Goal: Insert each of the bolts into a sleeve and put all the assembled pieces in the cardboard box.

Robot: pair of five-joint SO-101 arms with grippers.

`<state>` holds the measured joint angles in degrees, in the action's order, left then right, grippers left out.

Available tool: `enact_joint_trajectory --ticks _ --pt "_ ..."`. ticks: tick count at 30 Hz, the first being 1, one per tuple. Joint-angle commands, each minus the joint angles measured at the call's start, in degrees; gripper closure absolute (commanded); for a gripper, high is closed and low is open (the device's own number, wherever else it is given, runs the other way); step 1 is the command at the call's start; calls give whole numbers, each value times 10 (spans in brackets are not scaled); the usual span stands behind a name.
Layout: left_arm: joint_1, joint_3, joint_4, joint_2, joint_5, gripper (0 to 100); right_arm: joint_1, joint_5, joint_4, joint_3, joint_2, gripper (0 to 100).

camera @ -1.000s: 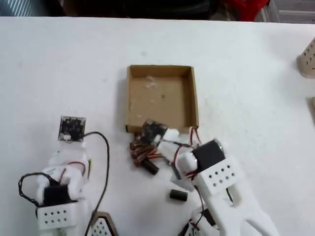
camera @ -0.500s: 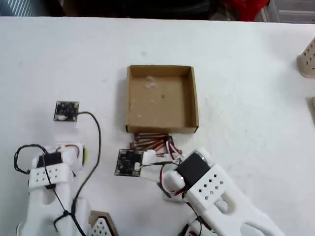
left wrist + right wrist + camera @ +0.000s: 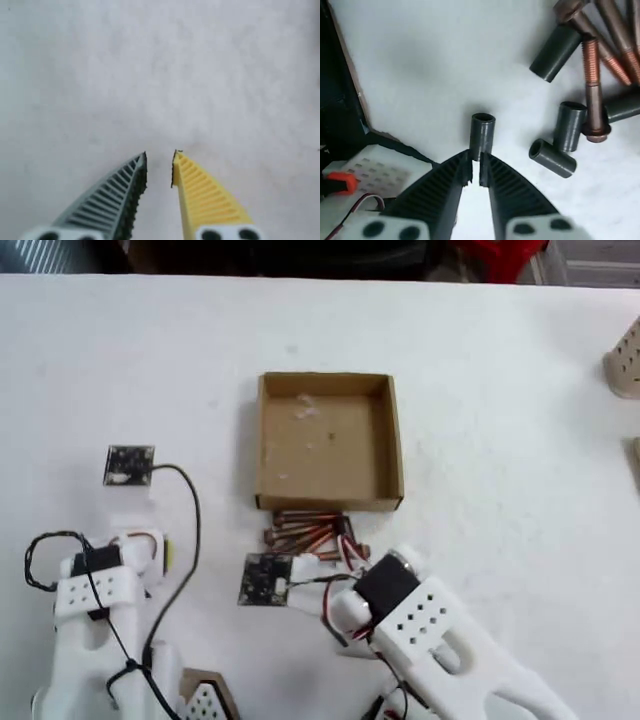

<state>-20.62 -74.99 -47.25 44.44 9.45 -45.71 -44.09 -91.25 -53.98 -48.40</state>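
Note:
The empty cardboard box (image 3: 330, 440) stands mid-table. Copper bolts (image 3: 305, 530) lie in a bunch just in front of its near wall, also seen as bolts (image 3: 592, 90) among several dark sleeves (image 3: 568, 126). One sleeve (image 3: 482, 132) lies apart on the table, its near end right at the tips of my right gripper (image 3: 475, 170), whose fingers are shut with only a sliver between them. The right arm (image 3: 420, 620) stands near and right of the bolts. My left gripper (image 3: 159, 162) hangs over bare table near the left arm (image 3: 100, 590), slightly open and holding nothing.
Tan perforated blocks (image 3: 625, 360) sit at the table's right edge. A tan and black piece (image 3: 205, 700) lies at the near edge between the arms. A white perforated base (image 3: 375, 165) sits close beside the right gripper. Cables trail from both wrists.
The left arm moved forward toward the far left. The right wrist swung from the box's front wall to the near left, uncovering the bolts.

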Motion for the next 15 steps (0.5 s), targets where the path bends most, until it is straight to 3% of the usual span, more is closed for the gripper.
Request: enact_joint_trajectory --ticks 1,7,11,15 --pt "-6 31 15 -1 4 880 15 -55 6 -29 -7 980" --pt "-6 30 15 -1 4 883 10 -135 9 -65 -6 980" --pt "-6 30 15 -1 4 883 -43 -119 33 -75 24 980" --pt "-6 30 15 -1 4 883 -49 -85 95 -98 94 980"
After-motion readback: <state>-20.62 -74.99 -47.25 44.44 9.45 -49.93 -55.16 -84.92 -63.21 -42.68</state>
